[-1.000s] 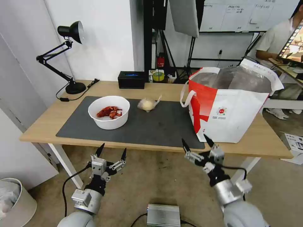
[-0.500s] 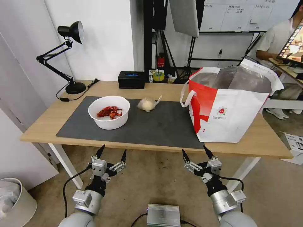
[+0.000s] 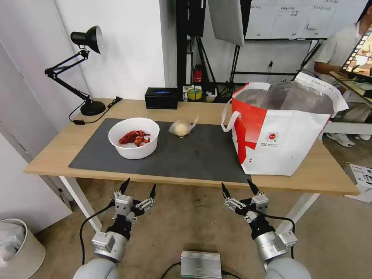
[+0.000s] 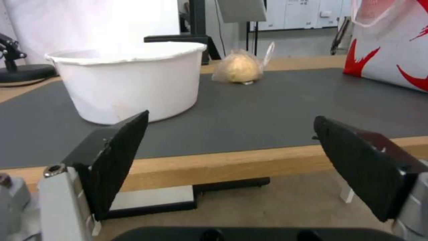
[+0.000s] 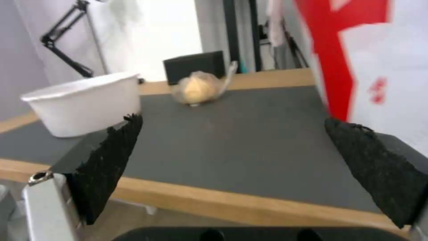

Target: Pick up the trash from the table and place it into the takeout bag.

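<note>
On the light wooden table (image 3: 58,155), on its dark grey mat (image 3: 193,155), two pieces of trash remain: the white round bowl of red shell scraps (image 3: 134,138) and, just beside it toward the bag, the knotted clear bag of beige stuff (image 3: 181,127). The boxy white-and-red takeout bag (image 3: 283,131) stands at the right end; its contents cannot be seen. Judged partly done at best. Left gripper (image 3: 138,188) and right gripper (image 3: 236,188) hang below the near table edge, jaws spread wide, empty, well apart from both items.
</note>
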Robot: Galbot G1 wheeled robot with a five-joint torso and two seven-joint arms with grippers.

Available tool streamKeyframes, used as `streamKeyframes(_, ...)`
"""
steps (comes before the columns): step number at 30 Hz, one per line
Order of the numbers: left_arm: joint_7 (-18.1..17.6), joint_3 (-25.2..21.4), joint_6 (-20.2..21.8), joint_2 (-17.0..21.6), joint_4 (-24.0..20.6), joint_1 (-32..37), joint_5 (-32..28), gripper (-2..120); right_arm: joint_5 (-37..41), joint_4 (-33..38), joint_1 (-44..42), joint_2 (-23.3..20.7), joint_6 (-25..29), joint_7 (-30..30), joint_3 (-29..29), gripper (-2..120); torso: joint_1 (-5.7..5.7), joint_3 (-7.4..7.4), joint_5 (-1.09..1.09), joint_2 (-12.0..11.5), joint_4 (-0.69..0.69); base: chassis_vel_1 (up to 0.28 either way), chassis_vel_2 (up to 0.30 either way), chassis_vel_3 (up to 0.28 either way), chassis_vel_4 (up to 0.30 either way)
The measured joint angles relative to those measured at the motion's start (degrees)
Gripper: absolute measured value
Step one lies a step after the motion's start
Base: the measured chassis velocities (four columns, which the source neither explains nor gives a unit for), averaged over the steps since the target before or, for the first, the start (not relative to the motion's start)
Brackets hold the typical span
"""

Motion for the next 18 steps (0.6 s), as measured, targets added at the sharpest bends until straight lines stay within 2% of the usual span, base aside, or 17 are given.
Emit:
streamKeyframes(12, 0.0, -0.2, 0.2, 0.0, 0.7, -0.3, 0.0, 100, 9.7, -0.4, 15.0, -3.3, -7.4, 2.1, -5.6, 100, 0.01, 0.00, 0.01, 0.0, 0.02, 0.000, 0.000, 0.000, 0.000)
streamKeyframes(15, 0.0, 0.3, 0.2, 0.4, 1.2, -0.5, 0.0, 100, 10.8, -2.4, 18.6, -3.9, -9.2, 2.4, -6.6, 100, 0.00, 0.00, -0.01, 0.0, -0.01, 0.000, 0.000, 0.000, 0.000)
streamKeyframes(18, 0.0, 0.4, 0.2, 0.4, 1.5, -0.5, 0.0, 100, 13.0, -7.4, 26.7, -4.0, -10.8, 3.2, -10.6, 100, 0.01, 0.01, 0.00, 0.0, 0.02, 0.000, 0.000, 0.000, 0.000)
